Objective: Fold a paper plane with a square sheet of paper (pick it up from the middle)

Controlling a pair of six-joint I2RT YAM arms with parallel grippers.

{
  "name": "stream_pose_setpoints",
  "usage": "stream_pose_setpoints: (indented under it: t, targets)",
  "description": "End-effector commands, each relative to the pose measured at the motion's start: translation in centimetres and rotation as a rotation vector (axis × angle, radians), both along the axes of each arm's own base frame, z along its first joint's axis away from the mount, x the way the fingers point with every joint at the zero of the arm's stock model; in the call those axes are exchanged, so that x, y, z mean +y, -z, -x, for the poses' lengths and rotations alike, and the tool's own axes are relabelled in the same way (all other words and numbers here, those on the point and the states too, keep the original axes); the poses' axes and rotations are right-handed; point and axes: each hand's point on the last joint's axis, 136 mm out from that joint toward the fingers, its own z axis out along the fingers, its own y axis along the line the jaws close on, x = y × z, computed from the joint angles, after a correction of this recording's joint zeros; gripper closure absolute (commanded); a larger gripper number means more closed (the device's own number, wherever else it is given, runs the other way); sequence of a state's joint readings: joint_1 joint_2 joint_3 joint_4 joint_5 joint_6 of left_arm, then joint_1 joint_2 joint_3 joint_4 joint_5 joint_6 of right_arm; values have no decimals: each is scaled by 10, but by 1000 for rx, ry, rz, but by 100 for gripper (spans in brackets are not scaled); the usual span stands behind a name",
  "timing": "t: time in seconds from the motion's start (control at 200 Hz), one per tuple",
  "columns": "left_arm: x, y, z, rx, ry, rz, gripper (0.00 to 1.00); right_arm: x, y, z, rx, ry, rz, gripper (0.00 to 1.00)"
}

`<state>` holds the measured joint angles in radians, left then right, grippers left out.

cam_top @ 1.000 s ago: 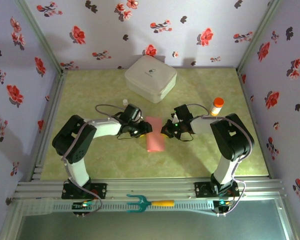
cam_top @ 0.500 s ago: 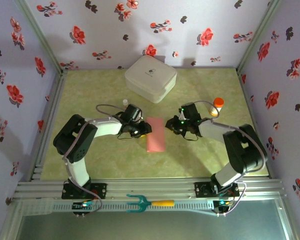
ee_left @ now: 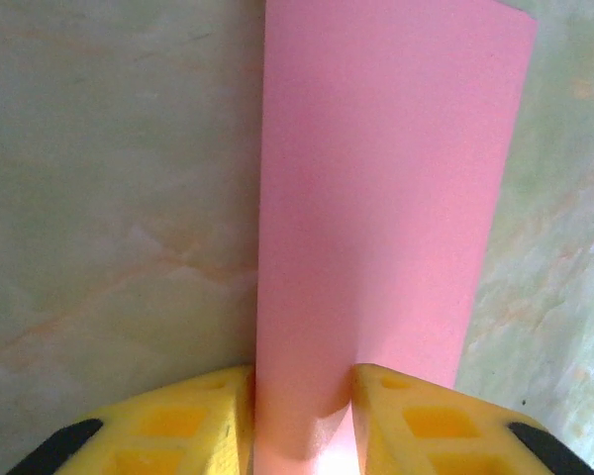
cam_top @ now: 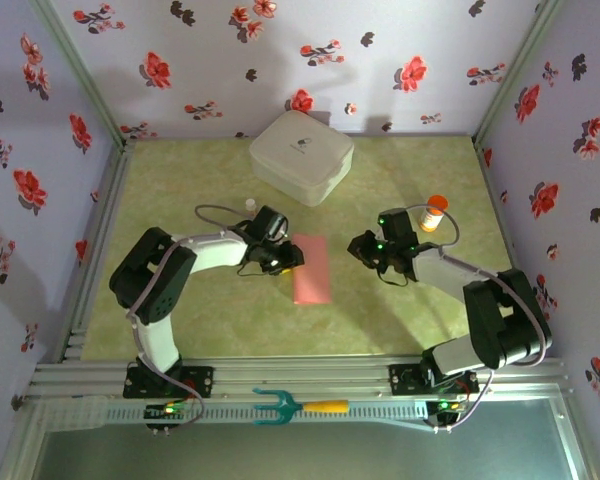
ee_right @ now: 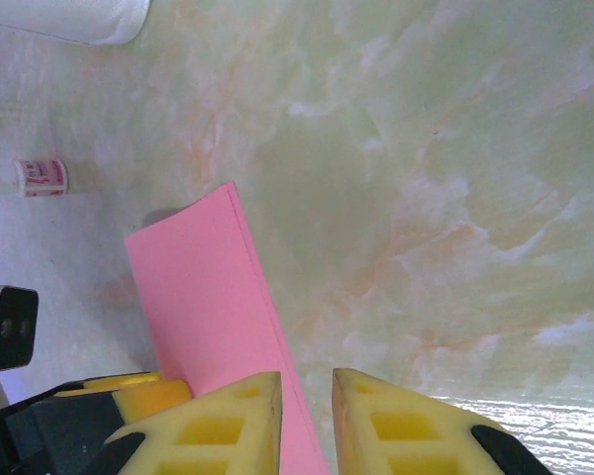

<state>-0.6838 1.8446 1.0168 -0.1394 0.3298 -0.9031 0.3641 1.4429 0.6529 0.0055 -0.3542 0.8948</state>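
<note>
Green marbled table [cam_top: 180, 200], floral walls [cam_top: 230, 60]. The square sheet of paper [cam_top: 312, 268], folded, lies at centre. At its 9 o'clock the left gripper [cam_top: 292, 262], narrowly parted, paper between its fingers [ee_left: 188, 421]; at 3 o'clock the right gripper [cam_top: 358, 247], slightly open, empty.

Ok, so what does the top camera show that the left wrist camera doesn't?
The top camera adds the white rounded box, the orange-capped bottle, the right claw standing apart to the right of the pink paper, and a teal fork on the near rail. The left wrist camera adds a close-up: the left claw with yellow fingers apart, paper between them. Both share the paper and the green table.
</note>
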Motion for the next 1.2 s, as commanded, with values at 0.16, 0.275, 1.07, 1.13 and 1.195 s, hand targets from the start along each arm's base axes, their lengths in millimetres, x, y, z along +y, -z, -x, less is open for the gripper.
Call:
stream_pose_setpoints:
  t: [0.16,0.275,1.07,1.13,1.195]
  targets:
    - [26,33,4,42,-10,-172,66,-1,7,0,20,6,1,77]
    - [26,35,5,51,2,-188,65,-1,7,-1,24,6,2,77]
    - [28,43,5,58,43,-263,64,3,10,0,37,-6,-16,77]
    - [28,43,5,56,50,-263,63,4,11,1,40,-7,-16,77]
    - [29,44,5,59,51,-267,63,4,11,1,40,-5,-19,76]
